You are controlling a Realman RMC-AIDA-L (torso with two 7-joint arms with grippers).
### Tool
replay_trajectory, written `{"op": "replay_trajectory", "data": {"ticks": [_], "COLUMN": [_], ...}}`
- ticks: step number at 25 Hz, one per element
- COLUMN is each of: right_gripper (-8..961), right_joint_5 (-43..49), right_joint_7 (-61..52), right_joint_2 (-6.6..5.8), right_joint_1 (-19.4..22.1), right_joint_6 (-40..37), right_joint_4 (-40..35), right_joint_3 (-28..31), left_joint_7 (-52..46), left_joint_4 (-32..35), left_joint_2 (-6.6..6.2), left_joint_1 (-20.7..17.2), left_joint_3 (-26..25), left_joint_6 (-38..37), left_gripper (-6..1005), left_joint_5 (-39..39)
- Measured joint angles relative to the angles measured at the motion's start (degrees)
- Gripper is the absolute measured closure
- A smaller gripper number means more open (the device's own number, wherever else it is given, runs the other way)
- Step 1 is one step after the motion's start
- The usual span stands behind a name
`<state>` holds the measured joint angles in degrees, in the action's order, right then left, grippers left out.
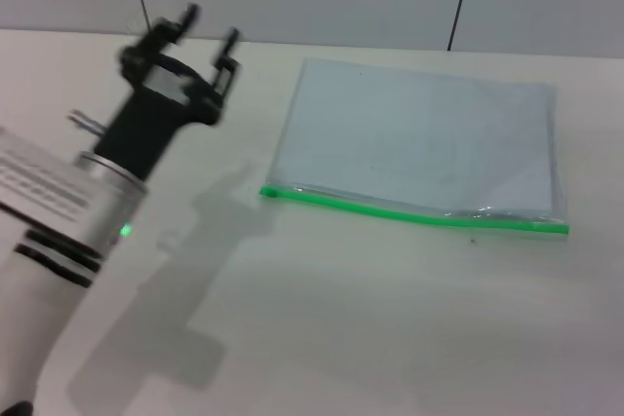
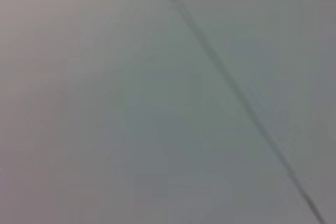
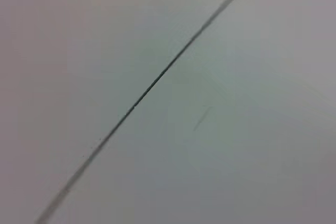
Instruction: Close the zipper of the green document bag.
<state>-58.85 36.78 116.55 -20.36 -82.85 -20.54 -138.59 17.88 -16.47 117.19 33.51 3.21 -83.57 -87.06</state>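
The left arm reaches over the pale worktop from the near left side. The left gripper hangs above the surface, its jaws spread open with only air between them. To the right of the jaws, well apart from them, the green document bag lies flat. The zipper runs along the bag's near long edge, nearer to the robot than the jaws are. Both wrist views show only a plain grey surface crossed by a thin dark line.
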Motion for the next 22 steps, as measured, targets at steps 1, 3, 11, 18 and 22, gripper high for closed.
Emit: {"op": "replay_trajectory", "data": {"ticks": [1, 3, 11, 18, 22], "right_gripper": [398, 325, 201, 151, 155], "right_joint_5": [0.0, 0.2, 1.0, 0.6, 0.5], "right_joint_7": [-5.3, -13.2, -25.3, -25.7, -27.5], "right_joint_2": [-0.16, -0.34, -0.54, -0.30, -0.27], "right_joint_1": [0.0, 0.0, -1.6, -1.5, -1.6], "right_joint_6": [-1.2, -3.0, -8.2, -11.3, -11.5], "right_joint_4": [0.2, 1.0, 4.6, 3.5, 3.4], "right_joint_3": [-0.6, -2.0, -7.7, -9.8, -9.7], "left_joint_7": [-2.4, -8.1, -26.2, -27.0, -27.0], "left_joint_4": [0.6, 2.1, 6.0, 6.0, 6.0], "left_joint_2": [-0.03, -0.07, -0.30, -0.35, -0.29], "left_joint_1": [-0.3, -0.8, -1.4, -1.4, -1.4], "left_joint_3": [-0.4, -1.2, -1.9, -1.9, -1.9], "left_joint_6": [-0.7, -2.2, -4.3, -4.1, -4.0], "left_gripper": [558, 552, 483, 318, 159], "left_joint_5": [0.3, 0.5, 3.1, 3.9, 4.8]}}
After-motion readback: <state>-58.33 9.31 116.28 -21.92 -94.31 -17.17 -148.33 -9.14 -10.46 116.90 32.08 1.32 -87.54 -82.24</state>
